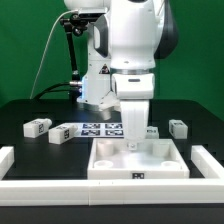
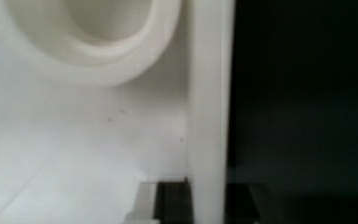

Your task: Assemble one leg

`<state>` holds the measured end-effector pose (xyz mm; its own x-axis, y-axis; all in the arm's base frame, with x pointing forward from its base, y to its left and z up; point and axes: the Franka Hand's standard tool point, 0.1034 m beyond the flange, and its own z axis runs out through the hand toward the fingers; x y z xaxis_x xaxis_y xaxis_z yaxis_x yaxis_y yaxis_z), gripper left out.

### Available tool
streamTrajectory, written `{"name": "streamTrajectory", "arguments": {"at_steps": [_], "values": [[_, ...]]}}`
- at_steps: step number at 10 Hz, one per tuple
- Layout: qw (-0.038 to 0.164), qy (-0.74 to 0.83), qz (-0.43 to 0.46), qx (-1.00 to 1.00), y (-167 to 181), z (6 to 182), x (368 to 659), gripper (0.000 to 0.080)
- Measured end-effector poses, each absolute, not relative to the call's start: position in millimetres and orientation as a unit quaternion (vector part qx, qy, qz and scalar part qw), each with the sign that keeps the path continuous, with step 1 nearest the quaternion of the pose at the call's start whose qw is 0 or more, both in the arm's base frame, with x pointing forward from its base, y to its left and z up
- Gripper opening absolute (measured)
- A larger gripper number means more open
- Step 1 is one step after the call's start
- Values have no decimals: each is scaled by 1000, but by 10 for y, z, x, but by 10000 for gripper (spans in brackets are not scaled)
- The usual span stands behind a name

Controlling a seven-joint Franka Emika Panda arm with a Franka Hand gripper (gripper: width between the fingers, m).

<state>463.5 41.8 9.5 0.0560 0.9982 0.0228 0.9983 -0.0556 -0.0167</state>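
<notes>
The large white tray-like piece [image 1: 135,160] lies at the front middle of the black table. My gripper [image 1: 133,146] is lowered onto its far wall. In the wrist view my two dark fingers [image 2: 172,204] stand on either side of that thin white wall [image 2: 208,120], touching it, with the piece's floor and a round hole [image 2: 105,30] on one side and black table on the other. Two small white legs with tags lie at the exterior view's left [image 1: 38,126] [image 1: 60,132]. One leg lies at the right [image 1: 178,128], and another [image 1: 151,131] shows just beside my gripper.
The marker board [image 1: 100,128] lies behind the tray-like piece. White raised borders frame the table at the left [image 1: 8,160], right [image 1: 212,160] and front [image 1: 110,190]. The robot's base [image 1: 95,85] stands at the back.
</notes>
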Motion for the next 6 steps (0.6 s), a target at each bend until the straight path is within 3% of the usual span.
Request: {"name": "streamTrajectory", "arguments": {"at_steps": [3,6], "values": [[13,-700,-17,-714,668,95,4838,59],[13,-699,-15,-715,665,97,4859,59]]}}
